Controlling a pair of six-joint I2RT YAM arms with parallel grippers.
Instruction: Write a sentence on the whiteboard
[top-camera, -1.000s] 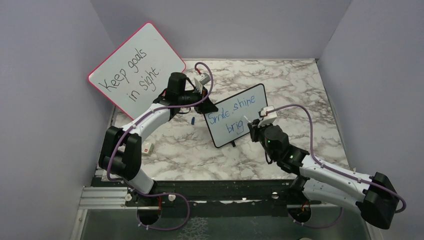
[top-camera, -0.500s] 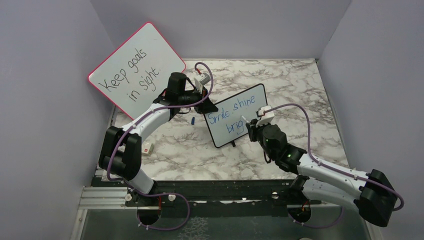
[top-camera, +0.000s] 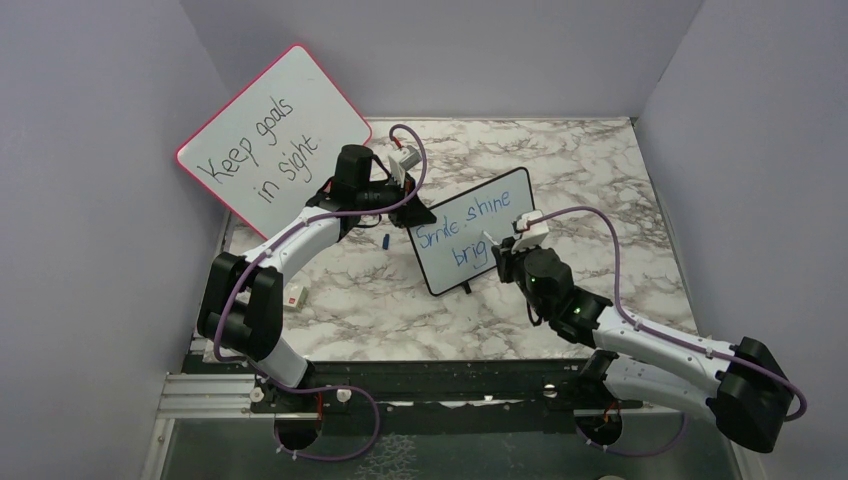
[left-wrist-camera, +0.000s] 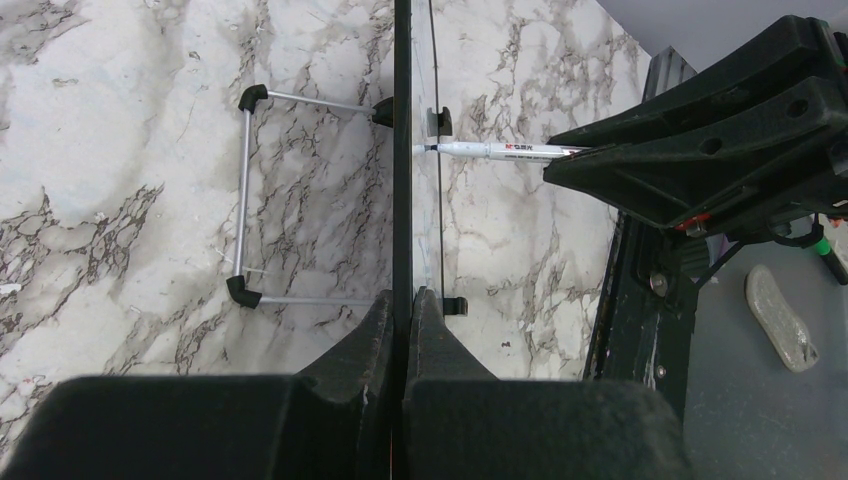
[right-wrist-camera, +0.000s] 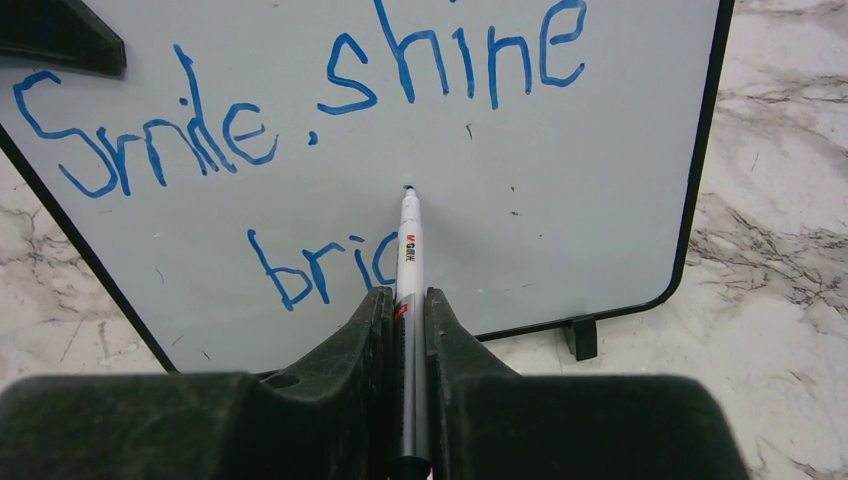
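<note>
The small black-framed whiteboard (top-camera: 470, 232) stands tilted on the marble table. Its blue sentence (right-wrist-camera: 300, 110) reads "Smile, shine" with "brig" begun below. My left gripper (top-camera: 411, 213) is shut on the board's upper left edge; in the left wrist view (left-wrist-camera: 403, 310) its jaws clamp the thin black frame (left-wrist-camera: 402, 150) edge-on. My right gripper (top-camera: 503, 252) is shut on a white marker (right-wrist-camera: 408, 260), whose tip touches or nearly touches the board just right of and above the "g". The marker also shows in the left wrist view (left-wrist-camera: 495, 151).
A larger red-framed board (top-camera: 270, 135) reading "Keep goals in sight" leans at the back left wall. A blue marker cap (top-camera: 385, 241) lies on the table left of the whiteboard. A small white object (top-camera: 294, 296) lies near the left arm. Grey walls enclose the table.
My right arm has shifted slightly left and the marker tip has moved a little along the second line. The left arm and the board have not moved.
</note>
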